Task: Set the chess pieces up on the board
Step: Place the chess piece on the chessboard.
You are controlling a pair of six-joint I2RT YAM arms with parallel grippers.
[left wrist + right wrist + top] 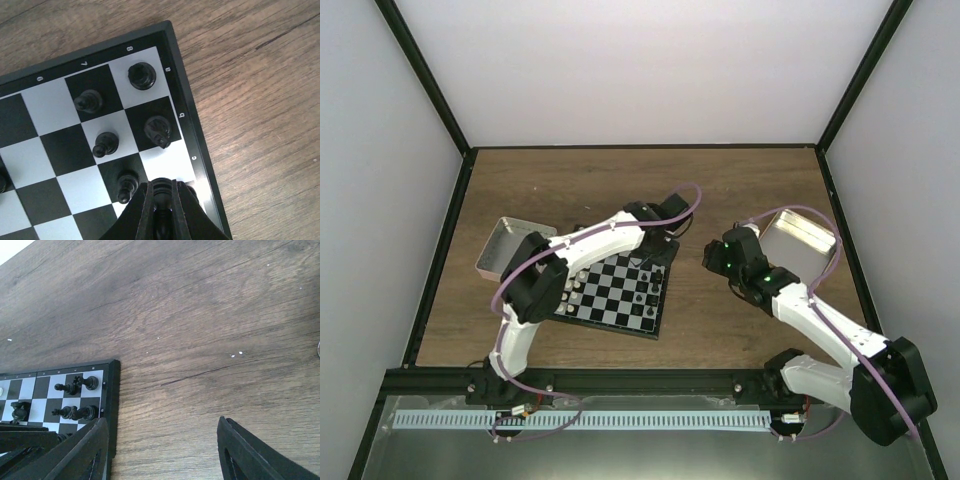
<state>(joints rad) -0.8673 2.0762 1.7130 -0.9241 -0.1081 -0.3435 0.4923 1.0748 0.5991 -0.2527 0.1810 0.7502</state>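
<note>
Left pincer [161, 184] pinches a ridged black piece [161, 192] over the black-rimmed checkered board [45, 107]; right pincer [162, 419] gapes empty.

A brown wood-grain table [620, 190] formed the floor of a white-walled enclosure [650, 70] edged with black frame bars [425, 85]. From the table's middle, a shallow grey metal tin [503, 248] lay at about nine o'clock, open side up, near the edge. A second shallow tin [800, 235], silvery, sat at about three o'clock, partly hidden. At six o'clock a black rail [620, 382] ran along the near edge, with a white toothed strip [580, 421] just outside it.
</note>
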